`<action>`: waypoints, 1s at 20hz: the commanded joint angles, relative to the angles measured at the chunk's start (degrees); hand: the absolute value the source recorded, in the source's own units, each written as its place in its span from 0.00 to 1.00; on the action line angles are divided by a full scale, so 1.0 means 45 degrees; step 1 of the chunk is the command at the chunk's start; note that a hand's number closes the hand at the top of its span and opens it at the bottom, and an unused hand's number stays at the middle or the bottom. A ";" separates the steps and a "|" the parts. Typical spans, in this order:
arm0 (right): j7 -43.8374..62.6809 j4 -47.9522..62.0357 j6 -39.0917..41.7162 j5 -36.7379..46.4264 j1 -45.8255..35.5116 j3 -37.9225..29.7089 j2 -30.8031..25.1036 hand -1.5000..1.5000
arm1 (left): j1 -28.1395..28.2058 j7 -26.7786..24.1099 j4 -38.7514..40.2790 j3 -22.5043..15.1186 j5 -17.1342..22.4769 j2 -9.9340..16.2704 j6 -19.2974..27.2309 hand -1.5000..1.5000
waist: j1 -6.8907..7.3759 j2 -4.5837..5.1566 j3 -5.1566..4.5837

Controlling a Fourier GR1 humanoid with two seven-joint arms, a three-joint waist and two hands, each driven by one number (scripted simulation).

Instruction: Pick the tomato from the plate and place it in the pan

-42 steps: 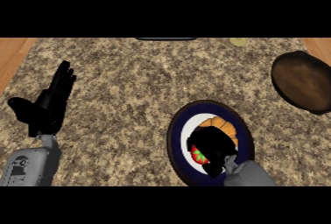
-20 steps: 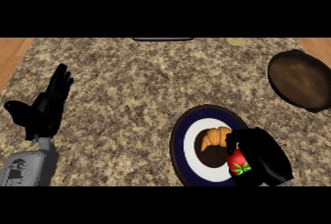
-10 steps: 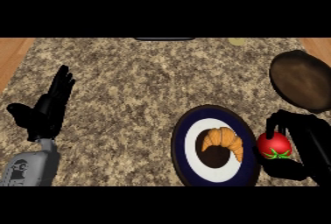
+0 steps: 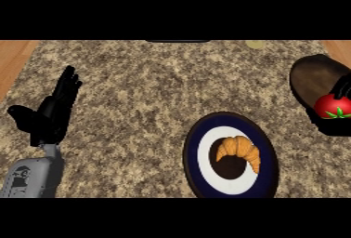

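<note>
I see my right hand (image 4: 341,88) curled around the tomato (image 4: 333,106) at the pan's (image 4: 312,76) near edge, already off the plate (image 4: 198,144), so only the release remains.

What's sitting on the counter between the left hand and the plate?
Nothing: the head view shows only bare counter between the resting left hand and the plate.

Beyond left hand (image 4: 49,118) fingertips: open counter (image 4: 151,88) — passable.
Side away from thumb: plate (image 4: 198,153) with croissant (image 4: 240,152) — obstacle.
Right fingers (image 4: 341,86): over pan (image 4: 312,76).
</note>
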 commanded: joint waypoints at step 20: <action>-0.6941 1.5707 -0.6393 0.2494 -0.5275 -0.2417 -0.4258 1.00 | -0.0859 -0.0429 0.0203 -0.0651 -0.0344 -0.0455 -0.0022 0.50 | 0.1130 0.0551 0.0123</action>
